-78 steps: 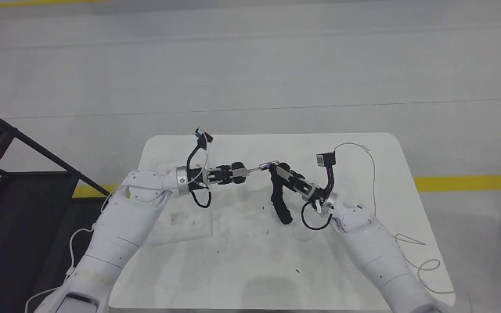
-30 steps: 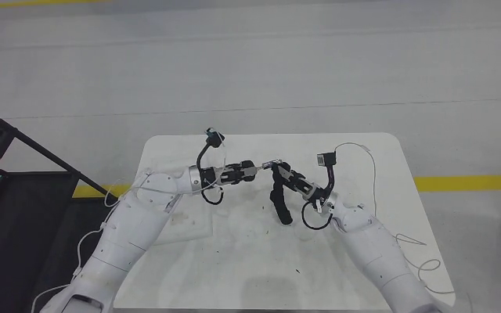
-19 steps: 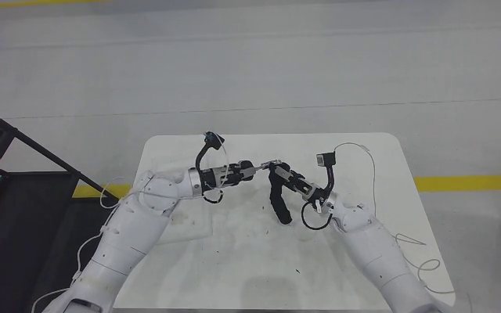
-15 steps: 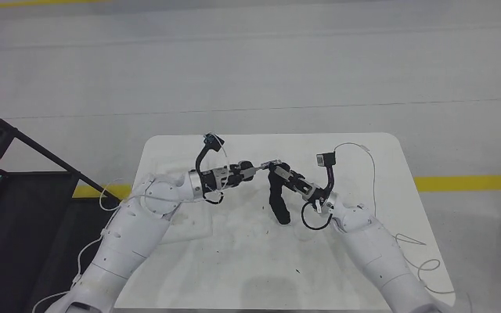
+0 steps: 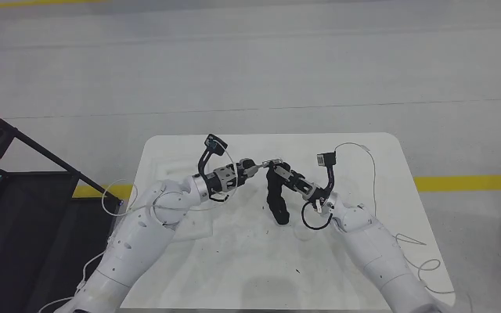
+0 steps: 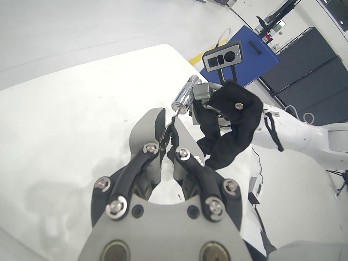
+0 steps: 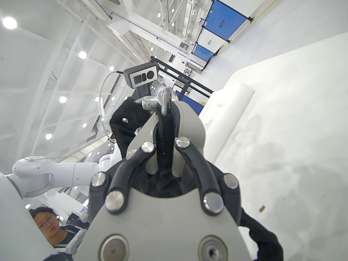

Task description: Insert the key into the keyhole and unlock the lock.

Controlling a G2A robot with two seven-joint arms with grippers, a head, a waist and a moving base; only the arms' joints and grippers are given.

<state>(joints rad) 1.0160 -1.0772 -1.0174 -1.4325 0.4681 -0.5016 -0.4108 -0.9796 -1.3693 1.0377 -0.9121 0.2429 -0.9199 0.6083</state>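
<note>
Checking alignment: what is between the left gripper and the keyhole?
Only the key, pinched in the left gripper, its tip at the keyhole: left wrist view.

You get the top view from above the arms, looking down on the table. Each wrist camera sits close behind its gripper: the left gripper faces 3 o'clock, the right gripper 10 o'clock. All three views share the lock.

The left gripper and right gripper meet at the lock, barring the table's middle. The black fabric loop hangs beneath them; open tabletop lies nearer the robot.
</note>
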